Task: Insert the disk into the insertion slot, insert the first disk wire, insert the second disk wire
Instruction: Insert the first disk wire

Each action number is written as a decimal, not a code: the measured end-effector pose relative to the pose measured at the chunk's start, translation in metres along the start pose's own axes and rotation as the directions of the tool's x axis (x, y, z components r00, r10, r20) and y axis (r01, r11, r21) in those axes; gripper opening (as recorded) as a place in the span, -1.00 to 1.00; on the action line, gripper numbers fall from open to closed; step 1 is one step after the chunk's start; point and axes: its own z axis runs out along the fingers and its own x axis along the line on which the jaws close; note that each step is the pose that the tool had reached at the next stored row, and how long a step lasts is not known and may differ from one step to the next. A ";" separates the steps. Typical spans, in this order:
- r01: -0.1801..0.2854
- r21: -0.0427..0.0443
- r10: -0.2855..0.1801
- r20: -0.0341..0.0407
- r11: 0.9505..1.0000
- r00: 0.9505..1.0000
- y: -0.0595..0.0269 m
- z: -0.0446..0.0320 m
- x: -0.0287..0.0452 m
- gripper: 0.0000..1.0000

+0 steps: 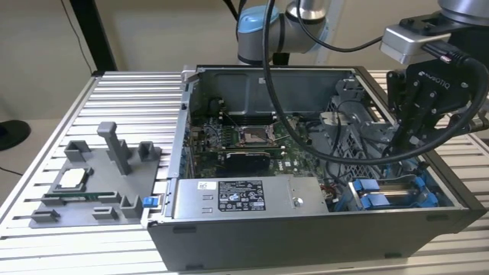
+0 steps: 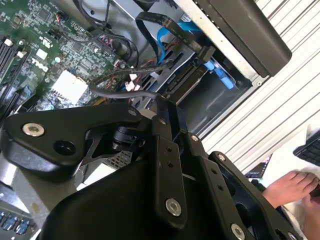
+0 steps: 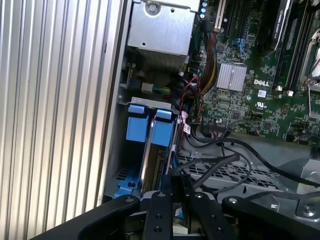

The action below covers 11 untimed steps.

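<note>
Disk [image 3: 150, 127] seated in insertion slot [image 1: 397, 183], lower right of exterior view. You look to be on first wire. Gripper [image 1: 405, 134] just above, jaws pinched together among black cables [image 3: 220, 162]; hold unclear. Next calls for squaring wire end to disk.

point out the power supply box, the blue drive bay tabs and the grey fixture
power supply box [image 1: 229, 196]: exterior view, on its label
blue drive bay tabs [image 3: 137, 129]: first wrist view, face of one tab
grey fixture [image 1: 107, 186]: exterior view, on its flat base
</note>
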 end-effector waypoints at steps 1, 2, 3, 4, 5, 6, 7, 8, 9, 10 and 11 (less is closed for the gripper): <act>0.000 -0.001 0.000 0.000 1.000 1.000 -0.0012 0.0001 0.0006 -1.00; 0.000 -0.003 0.000 0.001 1.000 1.000 -0.0043 0.0003 0.0022 -1.00; 0.000 -0.004 0.000 0.000 1.000 1.000 -0.0057 0.0003 0.0030 -1.00; 0.000 -0.005 0.000 0.001 1.000 1.000 -0.0075 0.0005 0.0039 -1.00; 0.000 -0.006 0.000 0.001 1.000 1.000 -0.0091 0.0005 0.0048 -1.00; 0.000 -0.007 0.000 0.001 1.000 1.000 -0.0107 0.0007 0.0057 -1.00; 0.000 -0.009 0.000 0.001 1.000 1.000 -0.0126 0.0008 0.0067 -1.00; 0.000 -0.011 0.000 0.002 1.000 1.000 -0.0147 0.0009 0.0076 -1.00; 0.000 -0.013 0.000 0.002 1.000 1.000 -0.0169 0.0010 0.0086 -1.00; 0.001 -0.016 -0.001 0.002 1.000 1.000 -0.0191 0.0012 0.0096 -1.00; 0.001 -0.019 -0.001 0.003 1.000 1.000 -0.0212 0.0013 0.0105 -1.00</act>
